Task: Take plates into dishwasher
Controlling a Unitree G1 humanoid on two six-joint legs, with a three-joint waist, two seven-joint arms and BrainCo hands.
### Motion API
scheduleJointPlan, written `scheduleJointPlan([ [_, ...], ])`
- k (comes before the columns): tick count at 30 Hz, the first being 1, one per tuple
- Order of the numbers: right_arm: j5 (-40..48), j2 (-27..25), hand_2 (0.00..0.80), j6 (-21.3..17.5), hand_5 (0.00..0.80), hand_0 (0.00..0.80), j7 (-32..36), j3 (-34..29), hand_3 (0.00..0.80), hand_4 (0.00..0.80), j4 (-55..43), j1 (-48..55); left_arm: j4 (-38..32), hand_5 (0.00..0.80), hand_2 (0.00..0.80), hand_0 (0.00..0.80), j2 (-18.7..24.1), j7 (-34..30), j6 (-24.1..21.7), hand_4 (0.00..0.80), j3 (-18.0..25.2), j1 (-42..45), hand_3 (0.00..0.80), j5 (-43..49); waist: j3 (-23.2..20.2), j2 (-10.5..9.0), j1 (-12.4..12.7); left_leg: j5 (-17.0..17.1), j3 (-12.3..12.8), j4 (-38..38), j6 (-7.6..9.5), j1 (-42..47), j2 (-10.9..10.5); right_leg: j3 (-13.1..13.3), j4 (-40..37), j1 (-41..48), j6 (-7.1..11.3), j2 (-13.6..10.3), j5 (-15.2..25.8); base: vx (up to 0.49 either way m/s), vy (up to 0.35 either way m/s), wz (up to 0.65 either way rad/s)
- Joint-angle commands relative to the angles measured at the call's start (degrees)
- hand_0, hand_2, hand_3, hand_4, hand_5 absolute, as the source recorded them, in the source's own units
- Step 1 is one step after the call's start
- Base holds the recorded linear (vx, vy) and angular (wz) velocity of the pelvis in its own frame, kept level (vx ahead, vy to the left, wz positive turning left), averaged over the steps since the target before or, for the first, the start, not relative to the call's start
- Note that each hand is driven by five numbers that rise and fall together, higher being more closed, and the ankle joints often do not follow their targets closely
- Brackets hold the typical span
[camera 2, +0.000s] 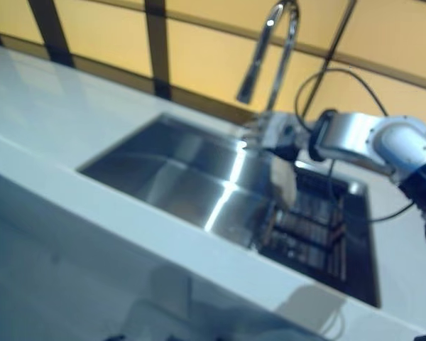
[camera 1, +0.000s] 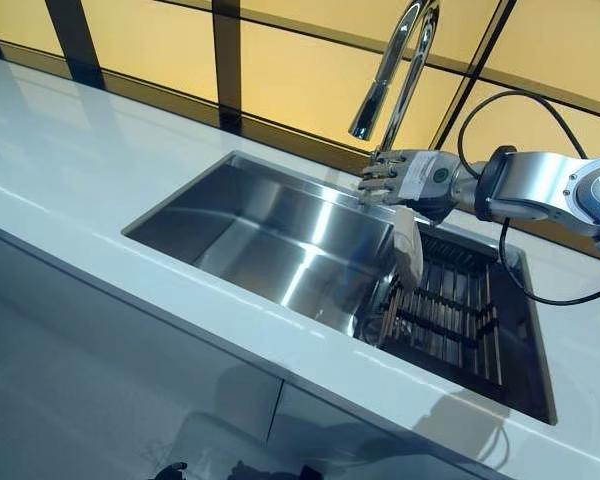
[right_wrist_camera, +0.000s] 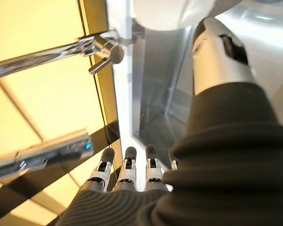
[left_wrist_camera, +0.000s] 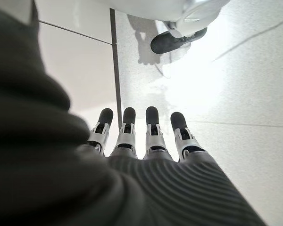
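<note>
In the left eye view, the right robot hand [camera 1: 395,178] reaches in over the far rim of the steel sink [camera 1: 250,225], just below the spout of the curved tap [camera 1: 392,68]. A pale plate [camera 1: 408,247] stands on edge under that robot hand, its lower rim down among the dark bars of the rack [camera 1: 458,320] that fills the right end of the sink. The fingers point leftward and look fairly straight, the plate's top edge meeting the hand from below. The white surface [camera 1: 70,170] runs round the sink.

The right eye view is softer; the same robot hand [camera 2: 270,131] sits by the tap [camera 2: 268,50], and the plate [camera 2: 284,181] is only a pale patch above the rack [camera 2: 305,238].

In the left wrist view, the left robot hand [left_wrist_camera: 141,134] hangs with fingers straight, side by side, over pale floor, holding nothing.

In the right wrist view, the right robot hand's fingers [right_wrist_camera: 127,172] extend straight toward the yellow wall, while its thumb [right_wrist_camera: 219,52] is at what seems to be the plate's white rim [right_wrist_camera: 170,12], but the hand is open, not pinching the plate.
</note>
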Motion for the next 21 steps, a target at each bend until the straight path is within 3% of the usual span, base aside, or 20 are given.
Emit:
scheduleJointPlan([
  [1, -0.7, -1.5, 0.000, 3.5, 0.000, 0.000, -0.8, 1.4, 0.000, 0.000, 4.8, -4.7, -1.5, 0.000, 0.000, 0.000, 1.7, -0.4, -0.6, 0.000, -2.2, -0.8, 0.000, 2.0, 2.5, -1.00, 1.6, -7.5, 5.6, 7.0, 1.43, -4.8, 0.1, -0.2, 2.3, 4.8, 1.08, 1.5, -12.6, -0.009, -0.033, 0.15],
  [21, -3.7, -0.8, 0.000, 3.3, 0.000, 0.000, -3.1, 1.1, 0.000, 0.000, 9.3, -2.1, -4.3, 0.000, 0.000, 0.000, 3.1, -0.2, -0.1, 0.000, -2.6, -2.2, 0.000, 0.9, 6.3, -0.75, 2.0, -6.7, 4.8, 9.5, 1.09, -8.4, 0.4, -0.3, 3.2, 3.2, 0.64, 1.4, -12.4, -0.009, -0.010, 0.03],
])
